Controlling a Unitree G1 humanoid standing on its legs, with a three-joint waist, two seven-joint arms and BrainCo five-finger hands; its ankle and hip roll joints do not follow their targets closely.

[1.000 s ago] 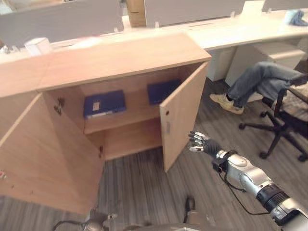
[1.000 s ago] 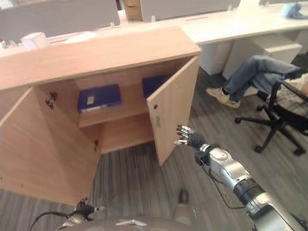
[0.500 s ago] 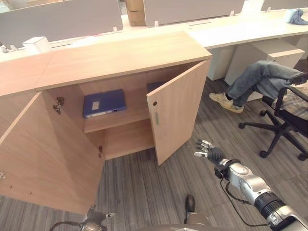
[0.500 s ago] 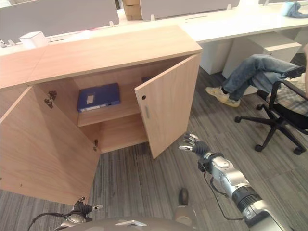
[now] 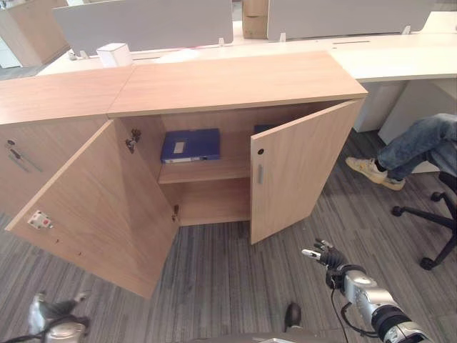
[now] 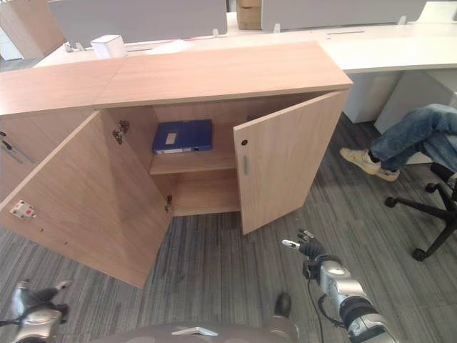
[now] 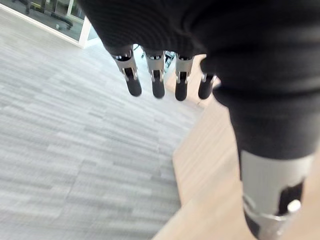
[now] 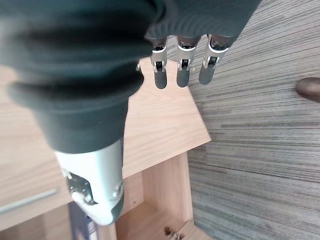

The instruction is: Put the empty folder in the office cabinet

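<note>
1. Looking down from the left eye: the cabinet (image 5: 235, 78) has both doors open; the left door (image 5: 100, 207) swings wide and the right door (image 5: 296, 175) is half shut; a blue folder (image 5: 191, 145) lies flat on the top shelf (image 5: 203, 171), so the putting-in looks done; closing the doors may be what is left.
2. From the right eye: the right hand (image 6: 305, 247) hangs low over the carpet, well apart from the right door, fingers loose and holding nothing; the left hand (image 6: 32, 299) is down by the floor; a person's leg (image 6: 407, 136) and a chair (image 6: 435, 214) are off to the right; a white box (image 6: 107, 46) sits on the desk behind.
3. From the left wrist: fingers (image 7: 157, 80) straight, nothing held.
4. From the right wrist: fingers (image 8: 182, 67) straight, nothing held; the door is in the way of the shelf's right side.
</note>
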